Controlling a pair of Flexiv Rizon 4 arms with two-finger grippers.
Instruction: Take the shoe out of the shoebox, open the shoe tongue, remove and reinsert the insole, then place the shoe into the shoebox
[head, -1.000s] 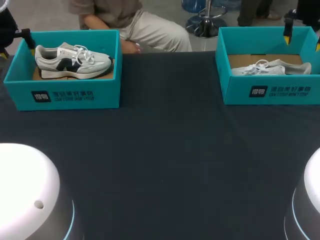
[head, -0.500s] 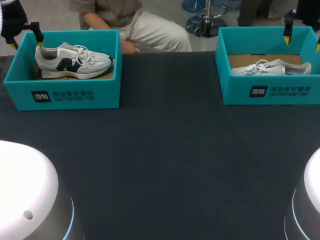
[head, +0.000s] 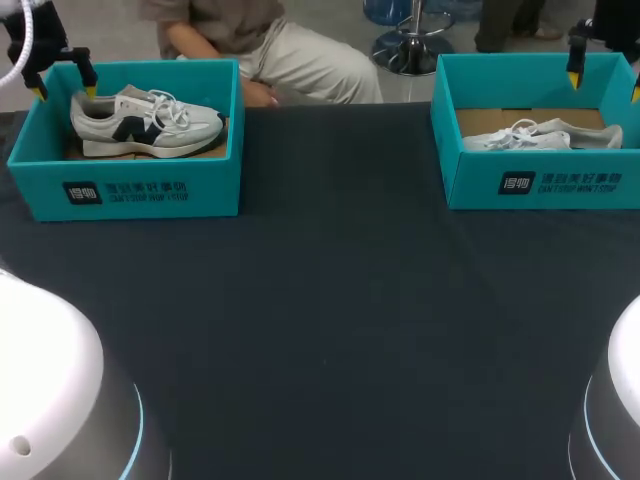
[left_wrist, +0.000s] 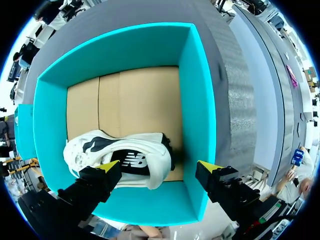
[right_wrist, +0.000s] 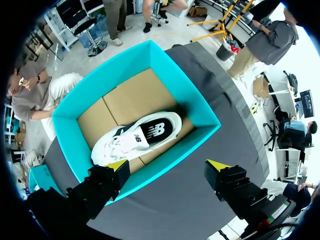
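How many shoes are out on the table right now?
2. A grey and navy shoe lies in the left teal shoebox; a white shoe lies in the right teal shoebox. None seems hidden.

One desk (head: 330, 320) carries two teal shoeboxes, a left shoebox (head: 125, 188) and a right shoebox (head: 540, 185). There are two shoes, one per box: the left shoe (head: 145, 122) and the right shoe (head: 545, 136).
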